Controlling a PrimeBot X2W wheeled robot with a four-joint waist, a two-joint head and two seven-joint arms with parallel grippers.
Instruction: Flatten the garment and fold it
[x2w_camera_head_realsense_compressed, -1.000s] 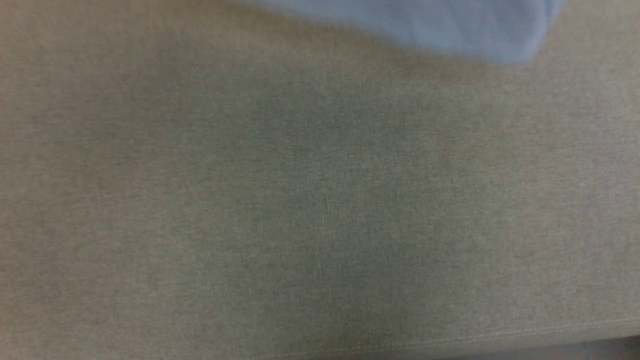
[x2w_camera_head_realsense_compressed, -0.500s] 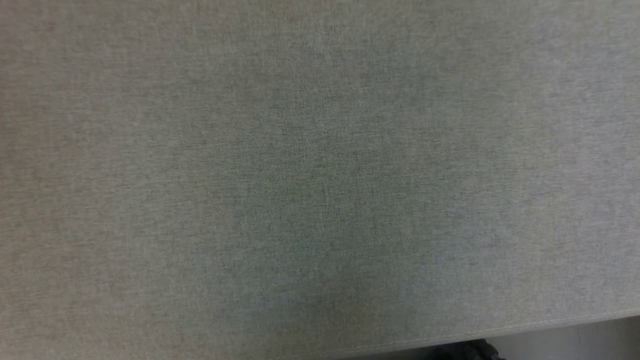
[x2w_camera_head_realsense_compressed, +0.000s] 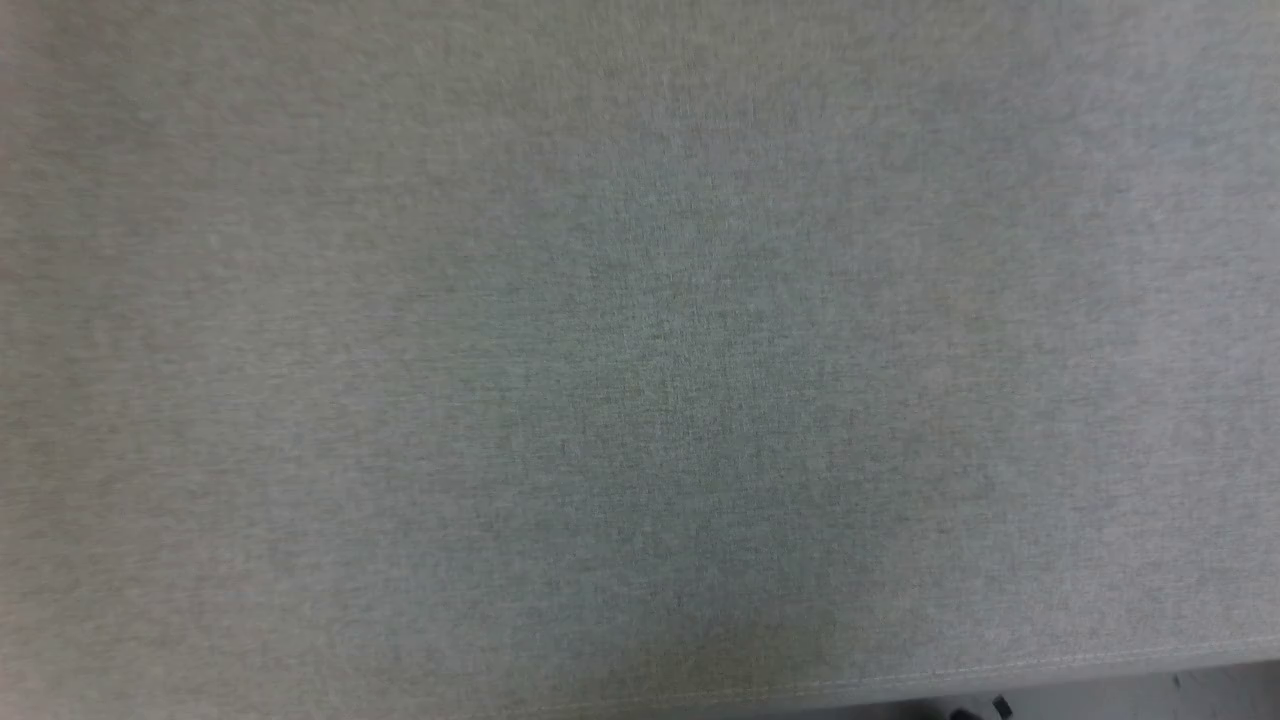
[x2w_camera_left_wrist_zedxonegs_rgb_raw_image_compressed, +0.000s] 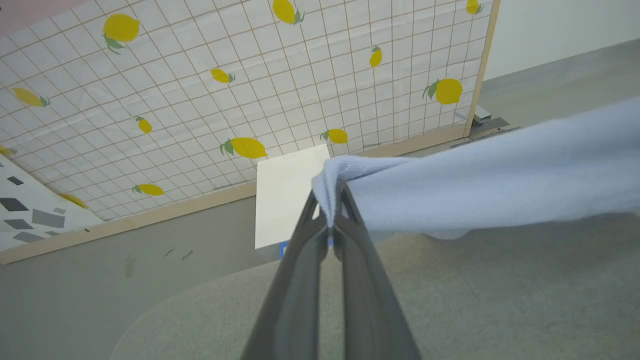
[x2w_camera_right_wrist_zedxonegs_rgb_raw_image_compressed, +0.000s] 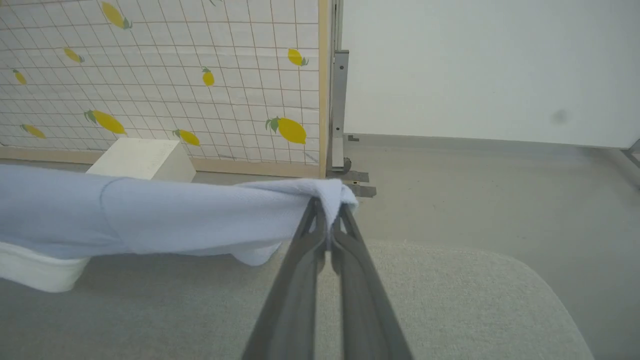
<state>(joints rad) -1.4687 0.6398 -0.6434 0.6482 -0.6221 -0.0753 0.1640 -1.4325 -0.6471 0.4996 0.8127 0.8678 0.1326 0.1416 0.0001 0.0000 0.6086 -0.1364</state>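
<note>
Over a grey woven fabric surface (x2w_camera_head_realsense_compressed: 640, 360), the polo shirt (x2w_camera_left_wrist_zedxonegs_rgb_raw_image_compressed: 475, 180) is hanging in the air, pinched by both grippers.

The fabric surface is spreading across the head view, its stitched edge running along the bottom. In the wrist views a lemon-print screen (x2w_camera_left_wrist_zedxonegs_rgb_raw_image_compressed: 250, 75) is standing on the grey floor (x2w_camera_right_wrist_zedxonegs_rgb_raw_image_compressed: 475, 190) behind it, next to a plain pale wall (x2w_camera_right_wrist_zedxonegs_rgb_raw_image_compressed: 475, 65). The light blue shirt is stretching rightward out of the left wrist view and leftward out of the right wrist view, clear of the surface below, with its white collar (x2w_camera_right_wrist_zedxonegs_rgb_raw_image_compressed: 35, 272) sagging lowest. A white box (x2w_camera_right_wrist_zedxonegs_rgb_raw_image_compressed: 142, 157) is sitting at the foot of the screen. The left gripper (x2w_camera_left_wrist_zedxonegs_rgb_raw_image_compressed: 332, 210) is clamping a bunched corner of the shirt, jaws pressed together, and the right gripper (x2w_camera_right_wrist_zedxonegs_rgb_raw_image_compressed: 329, 215) is doing likewise on another bunched corner.
</note>
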